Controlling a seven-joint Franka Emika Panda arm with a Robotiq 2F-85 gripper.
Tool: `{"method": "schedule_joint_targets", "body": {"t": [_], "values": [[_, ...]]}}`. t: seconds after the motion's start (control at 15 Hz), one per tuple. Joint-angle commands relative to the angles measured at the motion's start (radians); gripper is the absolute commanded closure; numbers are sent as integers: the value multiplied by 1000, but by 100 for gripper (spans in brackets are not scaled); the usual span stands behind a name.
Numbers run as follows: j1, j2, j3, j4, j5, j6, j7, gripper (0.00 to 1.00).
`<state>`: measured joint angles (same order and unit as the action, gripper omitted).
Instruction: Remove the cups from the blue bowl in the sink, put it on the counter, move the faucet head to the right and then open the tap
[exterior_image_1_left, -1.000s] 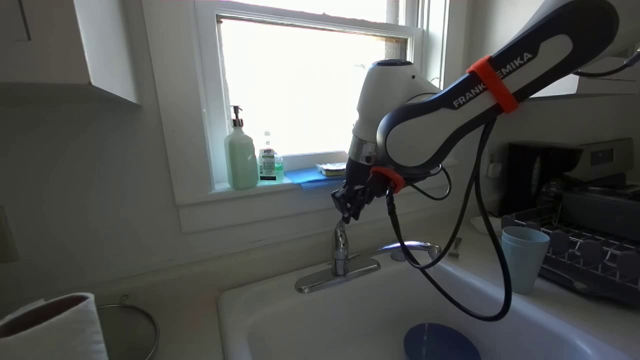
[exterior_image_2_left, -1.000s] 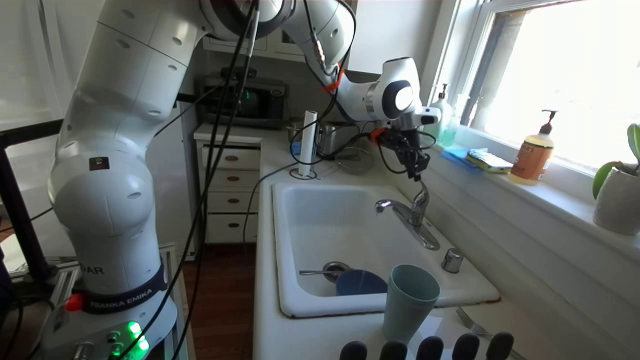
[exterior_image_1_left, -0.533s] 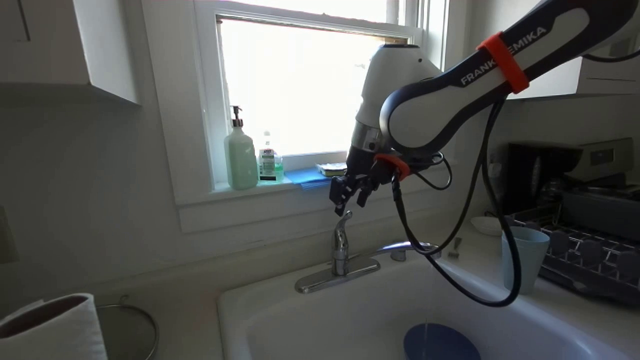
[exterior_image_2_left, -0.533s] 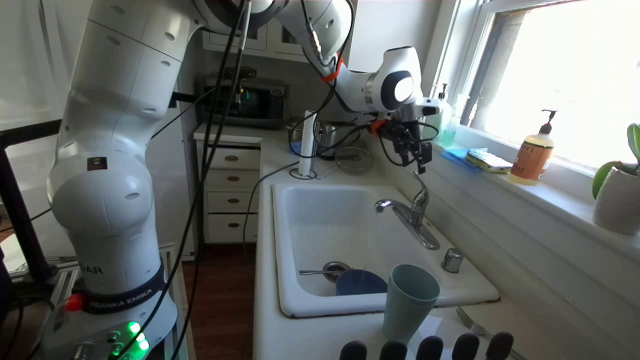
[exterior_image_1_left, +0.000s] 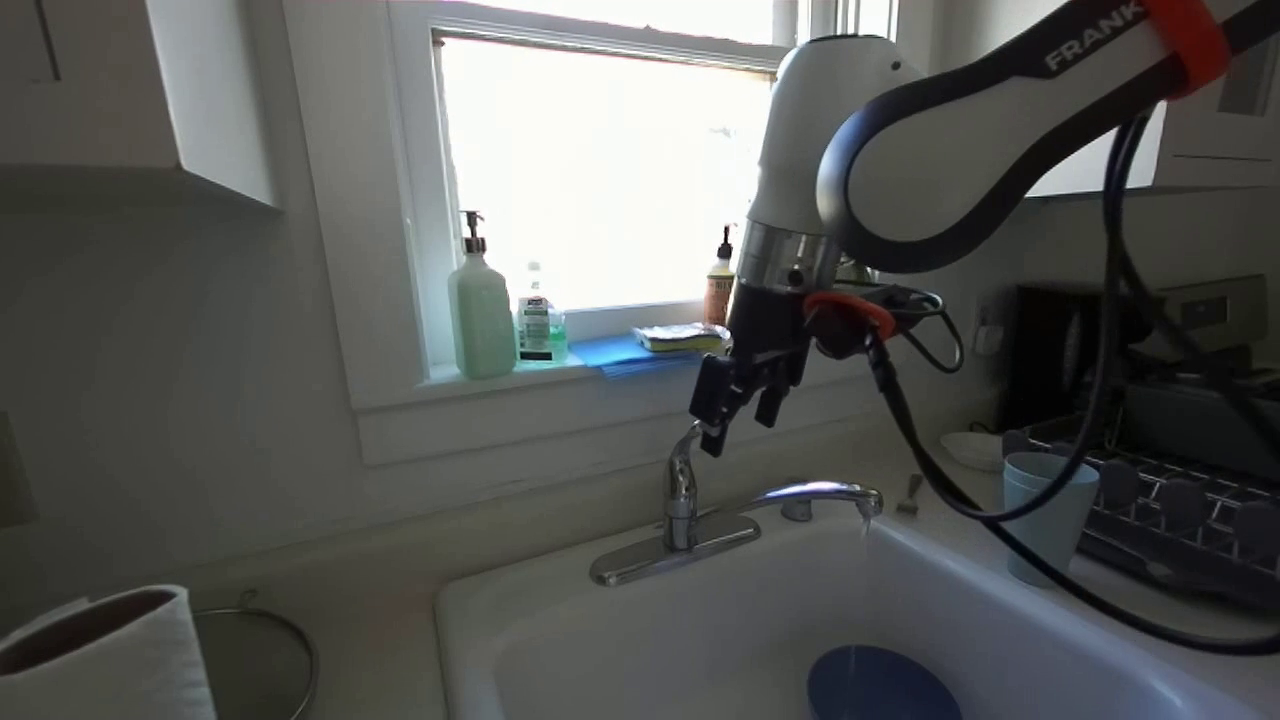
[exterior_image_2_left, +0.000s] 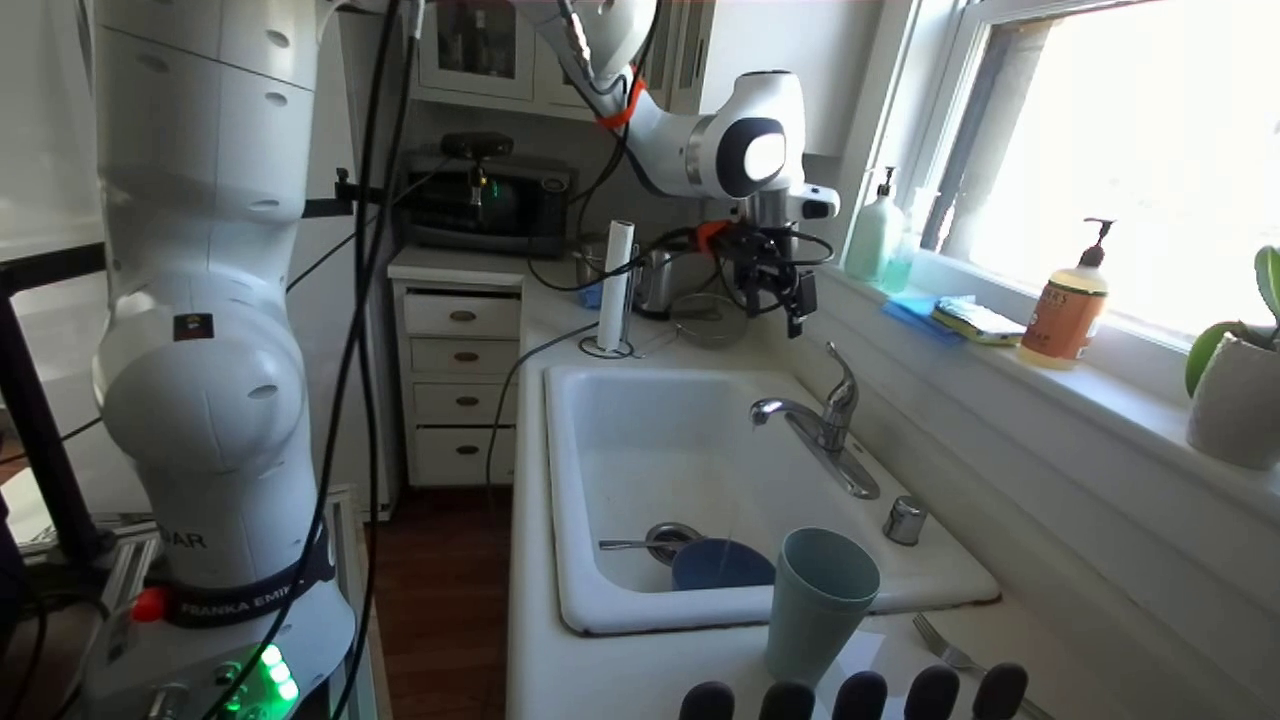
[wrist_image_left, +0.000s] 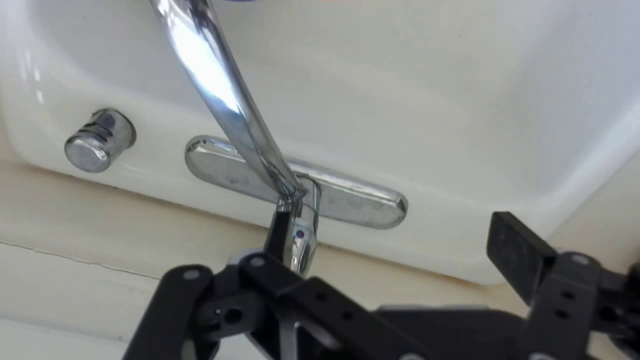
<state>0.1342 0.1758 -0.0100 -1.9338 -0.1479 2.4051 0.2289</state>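
Observation:
My gripper (exterior_image_1_left: 740, 430) stands open above the sink's back edge, with nothing between its fingers. The upright tap handle (exterior_image_2_left: 843, 390) is beside and below it, apart from the fingers in an exterior view; in the wrist view one finger (wrist_image_left: 280, 235) overlaps the handle. The chrome faucet head (wrist_image_left: 215, 90) reaches out over the sink (exterior_image_2_left: 660, 420), and a thin stream of water (exterior_image_1_left: 866, 525) falls from it. Beneath, the blue bowl (exterior_image_2_left: 720, 565) lies in the sink near the drain, partly cut off in an exterior view. A pale blue-green cup (exterior_image_2_left: 822, 600) stands upright on the counter (exterior_image_2_left: 640, 680).
Soap bottles (exterior_image_1_left: 484, 315), a sponge (exterior_image_1_left: 682, 338) and a blue cloth (exterior_image_1_left: 620, 354) line the window sill. A chrome cap (exterior_image_2_left: 906, 522) sits on the sink deck. Beside the cup are a fork (exterior_image_2_left: 942, 640) and a dish rack (exterior_image_1_left: 1190, 500). A paper towel roll (exterior_image_2_left: 614, 290) stands behind the sink.
The gripper has opened, let go of the tap handle and moved up and away from it, back toward the robot's base. Water runs throughout; bowl and cup have not moved.

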Motion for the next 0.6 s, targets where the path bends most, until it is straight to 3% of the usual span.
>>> {"method": "schedule_joint_targets", "body": {"t": [0.0,0.53], "values": [[-31,-148,14,-177,0,-28,-73,0],[-100,-343,-8,-387,120,-34,-148,0]]}}
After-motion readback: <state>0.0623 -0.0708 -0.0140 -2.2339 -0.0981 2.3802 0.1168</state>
